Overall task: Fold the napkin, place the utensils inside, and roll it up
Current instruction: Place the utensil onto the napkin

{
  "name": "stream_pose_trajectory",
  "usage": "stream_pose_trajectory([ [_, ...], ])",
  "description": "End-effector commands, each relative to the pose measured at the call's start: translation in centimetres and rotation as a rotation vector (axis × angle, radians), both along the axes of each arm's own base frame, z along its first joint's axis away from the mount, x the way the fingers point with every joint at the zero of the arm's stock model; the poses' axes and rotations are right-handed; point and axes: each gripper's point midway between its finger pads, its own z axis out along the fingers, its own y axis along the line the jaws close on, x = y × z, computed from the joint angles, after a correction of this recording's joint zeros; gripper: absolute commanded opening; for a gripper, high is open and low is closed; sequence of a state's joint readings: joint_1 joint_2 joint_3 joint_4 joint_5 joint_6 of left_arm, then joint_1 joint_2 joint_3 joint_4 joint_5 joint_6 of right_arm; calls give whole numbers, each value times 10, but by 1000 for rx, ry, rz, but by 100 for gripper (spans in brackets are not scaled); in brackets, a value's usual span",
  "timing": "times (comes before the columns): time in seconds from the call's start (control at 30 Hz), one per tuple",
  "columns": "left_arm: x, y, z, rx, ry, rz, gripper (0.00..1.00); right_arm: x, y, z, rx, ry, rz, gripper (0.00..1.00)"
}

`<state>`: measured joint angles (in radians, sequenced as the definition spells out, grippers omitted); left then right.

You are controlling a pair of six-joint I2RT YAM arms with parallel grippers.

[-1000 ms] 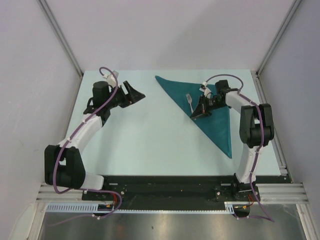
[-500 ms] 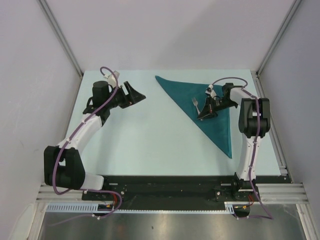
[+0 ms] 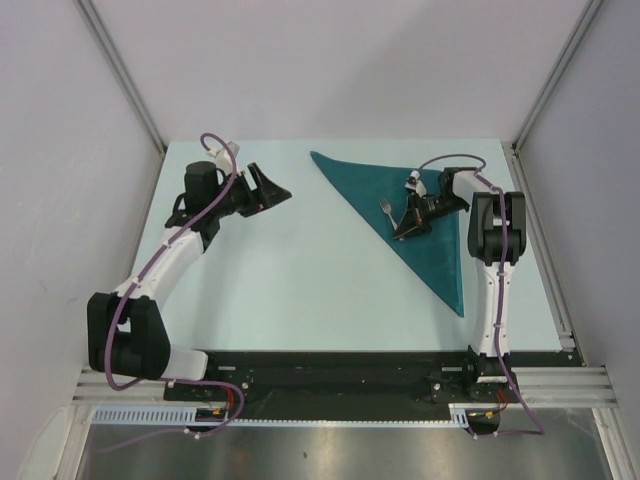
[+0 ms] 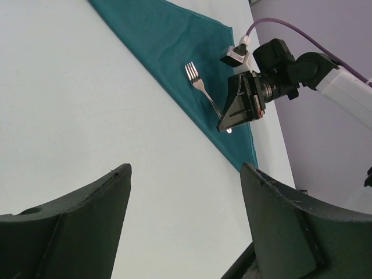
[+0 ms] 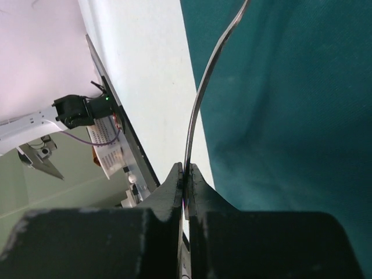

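Top external: right hand with fork, slightly rightward of before

White links, black joints, purple cables; black left hand, right hand.

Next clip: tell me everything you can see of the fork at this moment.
The fork is small, slim and shiny silver, apparently metal. The right hand is shut on the end of its handle. The curved handle runs out from that hand, with the tines at the far end, over the teal napkin near the cloth's long slanted edge. Whether the tines touch the cloth cannot be told.
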<state>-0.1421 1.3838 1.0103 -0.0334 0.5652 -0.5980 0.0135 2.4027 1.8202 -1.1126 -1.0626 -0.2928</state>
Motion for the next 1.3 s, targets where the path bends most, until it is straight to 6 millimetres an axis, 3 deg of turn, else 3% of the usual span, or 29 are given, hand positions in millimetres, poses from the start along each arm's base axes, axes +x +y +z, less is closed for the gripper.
stream_pose_trajectory([
  [0.0,2,-1,30,-1,-89,-26,80,0,2,-2,19,19,29,2],
  [0.27,2,-1,30,1,-89,-30,80,3,9,-13,5,36,56,5],
  [0.6,2,-2,28,0,-79,-35,80,22,12,-21,-5,43,51,7],
  [0.7,2,-2,28,-1,-81,-37,80,25,7,-20,-19,43,39,18],
  [0.73,2,-2,28,-1,-81,-37,80,25,4,-19,-26,44,35,29],
  [0.8,2,-2,28,-2,-78,-38,80,26,-1,-13,-35,34,23,37],
  [0.83,2,-3,27,-3,-78,-40,80,28,-3,-11,-37,29,15,50],
  [0.93,2,-3,27,-8,-75,-44,80,34,-6,3,-47,-12,-7,67],
  [1.0,2,-4,28,-11,-74,-45,80,42,-22,15,-63,-37,-53,71],
  [1.03,2,-4,28,-12,-74,-46,80,45,-24,18,-77,-52,-66,82],
  [1.13,1,-4,29,-14,-77,-48,80,52,-35,24,-174,-66,-108,91],
  [1.27,1,-5,30,-16,-77,-53,80,60,-51,31,-309,-95,-160,95],
])
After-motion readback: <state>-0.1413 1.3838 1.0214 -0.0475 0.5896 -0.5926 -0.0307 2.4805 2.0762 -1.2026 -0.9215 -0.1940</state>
